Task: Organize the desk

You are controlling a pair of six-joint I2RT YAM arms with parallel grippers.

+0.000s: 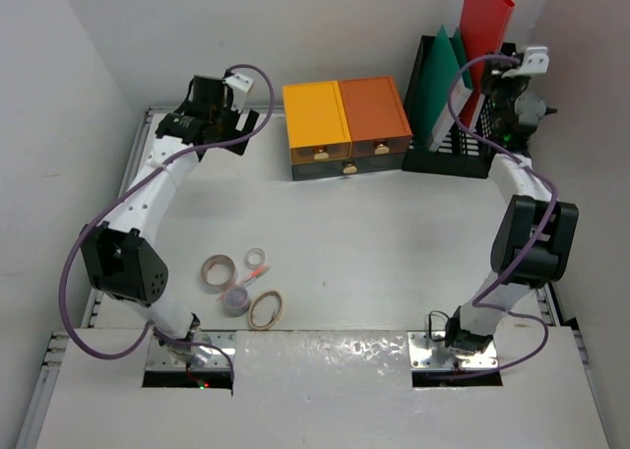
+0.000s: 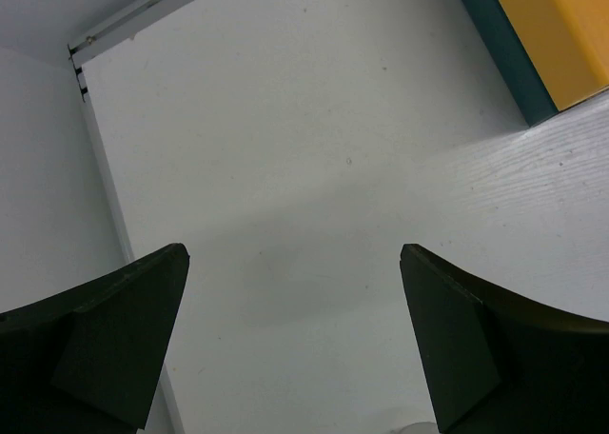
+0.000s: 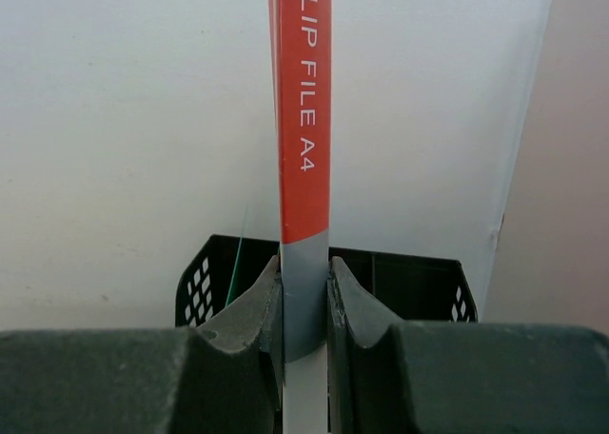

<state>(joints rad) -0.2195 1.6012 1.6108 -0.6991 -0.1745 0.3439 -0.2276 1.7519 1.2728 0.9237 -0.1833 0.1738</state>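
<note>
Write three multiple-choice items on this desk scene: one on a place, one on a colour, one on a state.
1. The tape rolls lie on the desk at its: A) near left B) far right C) far middle.
2. The clip file in the right claw is: A) blue B) red C) white.
3. The left claw is: A) shut on tape B) shut, empty C) open, empty.
Key: 1A, the top view shows them near left; 2B, it is red in both views; 3C, its jaws stand wide apart over bare desk.
</note>
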